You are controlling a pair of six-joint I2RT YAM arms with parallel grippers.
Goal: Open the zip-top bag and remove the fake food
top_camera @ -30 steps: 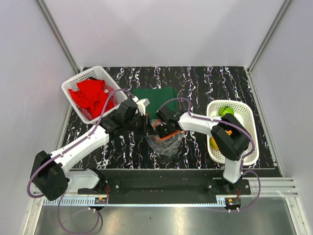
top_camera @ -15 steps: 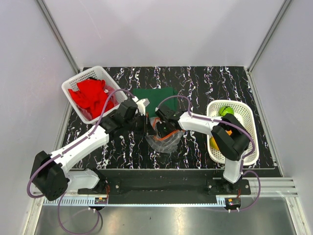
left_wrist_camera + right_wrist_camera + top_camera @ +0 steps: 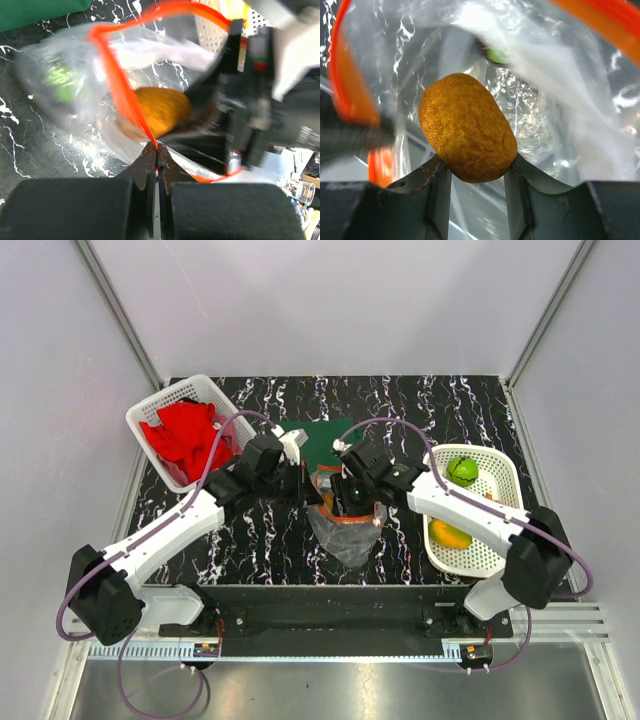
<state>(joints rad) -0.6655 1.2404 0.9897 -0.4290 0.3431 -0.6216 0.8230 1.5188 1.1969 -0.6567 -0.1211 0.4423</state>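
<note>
Right wrist view: our right end effector (image 3: 476,169) clasps an orange-brown fake food piece (image 3: 466,127) inside the open zip-top bag (image 3: 560,100).
Our left end effector (image 3: 156,156) is pinched tight on the bag's orange-red zip strip (image 3: 116,82); we see the bag at mid-desk (image 3: 420,410) between both arms, and a green fruit (image 3: 461,469) and a yellow fruit (image 3: 450,535) in the white basket (image 3: 470,560) to the right.
</note>
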